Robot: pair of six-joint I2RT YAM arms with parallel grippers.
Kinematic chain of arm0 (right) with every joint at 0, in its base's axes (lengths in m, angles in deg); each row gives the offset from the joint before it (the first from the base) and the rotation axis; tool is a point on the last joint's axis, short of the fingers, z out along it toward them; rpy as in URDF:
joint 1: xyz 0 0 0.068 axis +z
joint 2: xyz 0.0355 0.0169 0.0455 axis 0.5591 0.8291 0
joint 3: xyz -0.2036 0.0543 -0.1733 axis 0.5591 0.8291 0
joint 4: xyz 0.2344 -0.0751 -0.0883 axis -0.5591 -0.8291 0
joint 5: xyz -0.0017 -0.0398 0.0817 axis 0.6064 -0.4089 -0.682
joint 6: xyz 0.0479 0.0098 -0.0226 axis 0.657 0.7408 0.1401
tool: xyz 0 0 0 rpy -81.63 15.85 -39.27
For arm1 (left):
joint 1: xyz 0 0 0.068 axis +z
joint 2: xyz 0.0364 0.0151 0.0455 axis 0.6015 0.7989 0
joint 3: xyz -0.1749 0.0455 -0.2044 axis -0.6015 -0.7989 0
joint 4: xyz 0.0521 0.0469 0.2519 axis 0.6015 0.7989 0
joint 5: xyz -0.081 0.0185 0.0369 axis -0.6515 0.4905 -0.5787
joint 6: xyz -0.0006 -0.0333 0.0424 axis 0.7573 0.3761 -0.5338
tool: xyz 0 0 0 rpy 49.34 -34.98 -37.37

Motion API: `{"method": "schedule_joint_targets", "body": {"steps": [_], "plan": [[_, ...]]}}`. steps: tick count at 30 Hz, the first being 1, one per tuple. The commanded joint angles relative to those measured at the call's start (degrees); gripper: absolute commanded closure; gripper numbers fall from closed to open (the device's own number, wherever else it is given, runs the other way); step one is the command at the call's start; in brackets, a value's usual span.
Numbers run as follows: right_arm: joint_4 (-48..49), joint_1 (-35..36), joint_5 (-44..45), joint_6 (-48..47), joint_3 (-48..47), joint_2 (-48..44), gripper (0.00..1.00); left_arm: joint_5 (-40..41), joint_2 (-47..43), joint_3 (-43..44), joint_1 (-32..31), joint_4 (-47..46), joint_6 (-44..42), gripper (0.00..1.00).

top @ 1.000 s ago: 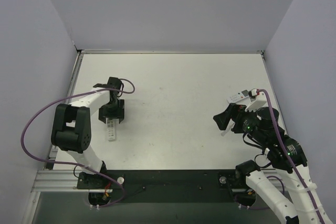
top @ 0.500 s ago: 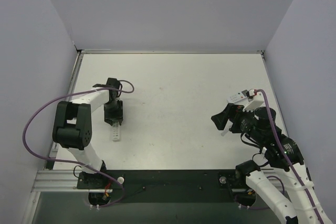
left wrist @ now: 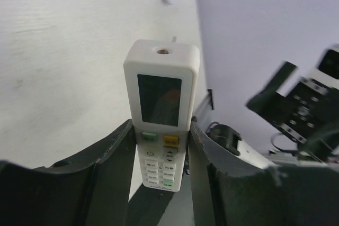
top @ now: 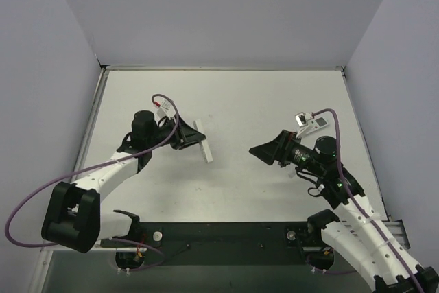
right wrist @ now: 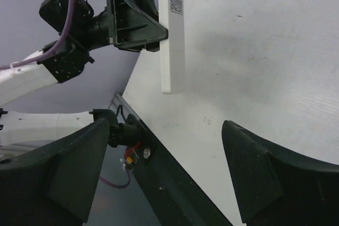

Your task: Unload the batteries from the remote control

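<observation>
Table [top: 260, 101]: white, flat. Left gripper [top: 186, 136]: jaws half closed, clamping the remote control [top: 203, 141] by its middle, at 9 o'clock from table centre. Remote control: slim, white, with a dark screen and green and yellow keys. Right gripper [top: 255, 150]: 3 o'clock from it, jaws wide, empty. Batteries: hidden.

Even, diffuse overhead light, white table [top: 274, 101] bright without glare, remote control [right wrist: 172, 41] throwing a faint soft shadow; top view sharp, right arm [left wrist: 299, 107] blurred in left wrist view, near fingers [right wrist: 69, 173] dark, unfocused.
</observation>
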Motion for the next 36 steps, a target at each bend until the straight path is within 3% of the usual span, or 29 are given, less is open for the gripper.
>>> {"method": "schedule_joint_targets", "body": {"steps": [1,3,11,21,23,24,27,29,31,32,33,36], "plan": [[27.3,1.9,-8.3,11.4,4.0,6.3,0.22,-7.2,-1.1,-3.0,-5.4,-34.0,18.4,1.0],[31.8,4.4,-8.5,12.0,4.2,8.8,0.26,-6.5,-0.7,-3.5,-7.7,-38.8,20.3,1.0],[32.9,11.1,-10.6,9.3,1.3,16.1,0.27,-5.5,3.6,-2.4,-15.5,-55.4,27.2,1.0],[36.5,13.7,-8.7,10.6,2.5,16.3,0.66,-4.2,5.3,-1.2,-17.1,-57.1,27.1,1.0],[36.2,13.7,-8.7,10.5,2.7,15.8,0.9,-3.9,5.4,-1.1,-17.1,-57.1,27.2,1.0],[35.6,13.7,-8.7,9.8,2.5,15.4,1.0,-3.8,5.1,-1.0,-17.1,-56.0,27.2,0.73],[30.6,13.6,-8.0,7.5,1.7,13.8,1.0,-2.2,3.1,-0.5,-16.6,-49.9,24.3,0.28],[21.6,13.8,-4.6,2.5,-0.3,12.7,1.0,-1.2,1.4,0.5,-16.3,-40.2,20.4,0.25],[16.1,13.8,-1.7,-2.9,-1.4,11.4,1.0,0.3,-1.4,3.9,-16.6,-30.2,11.3,0.2],[12.1,13.9,0.6,-4.4,-1.8,11.1,1.0,1.1,-2.2,5.4,-17.1,-20.4,8.3,0.2],[10.3,14.0,1.6,-5.5,-2.7,10.7,1.0,3.5,-3.3,6.7,-17.2,-16.0,3.4,0.19],[4.0,14.8,5.1,-10.3,-5.1,11.1,1.0,6.4,-4.0,9.4,-17.3,-7.6,0.8,0.18]]}}
